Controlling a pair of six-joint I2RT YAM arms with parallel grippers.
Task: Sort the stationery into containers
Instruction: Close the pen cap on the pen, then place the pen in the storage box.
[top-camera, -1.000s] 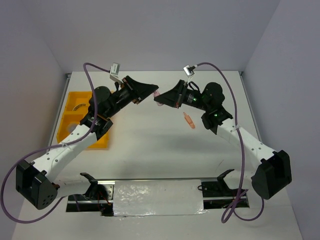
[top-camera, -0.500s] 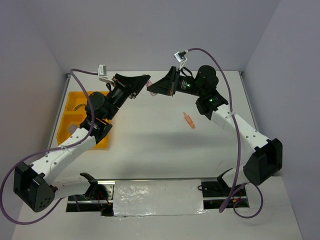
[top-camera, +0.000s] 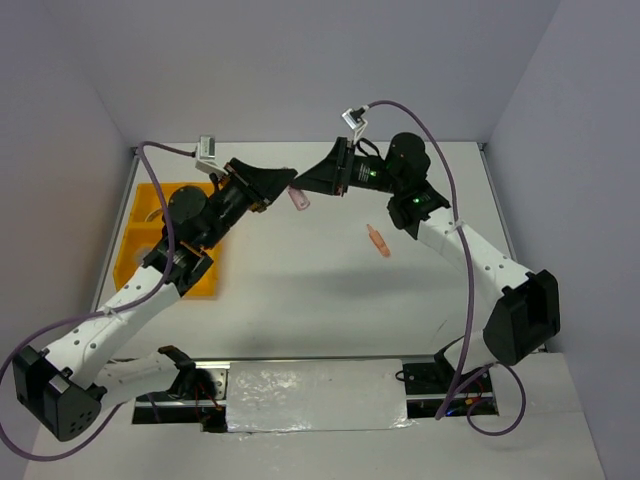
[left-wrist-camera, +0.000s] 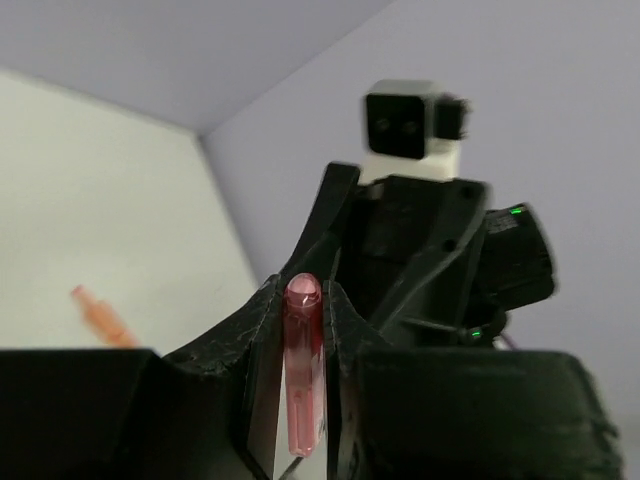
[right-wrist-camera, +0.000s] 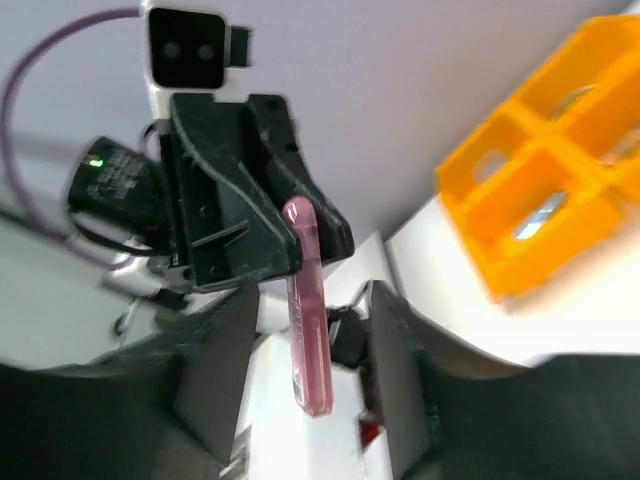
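A pink clip-like piece (left-wrist-camera: 303, 370) stands upright between my left gripper's (left-wrist-camera: 302, 300) jaws, which are shut on it. From above, the pink piece (top-camera: 298, 200) hangs in the air over the table's back middle, at the tip of the left gripper (top-camera: 288, 188). My right gripper (right-wrist-camera: 308, 385) faces it with its jaws open on either side of the pink piece (right-wrist-camera: 308, 320), not touching it. An orange piece (top-camera: 377, 241) lies on the table to the right. The yellow tray (top-camera: 140, 235) sits at the left.
The right arm's wrist and camera (left-wrist-camera: 415, 200) fill the space just behind the left gripper's tips. A pale item (right-wrist-camera: 540, 215) lies in one tray compartment. Grey walls close in the table's back and sides.
Both grippers moved slightly left together. The right gripper opened and let go of the pink piece, which stays in the left gripper.
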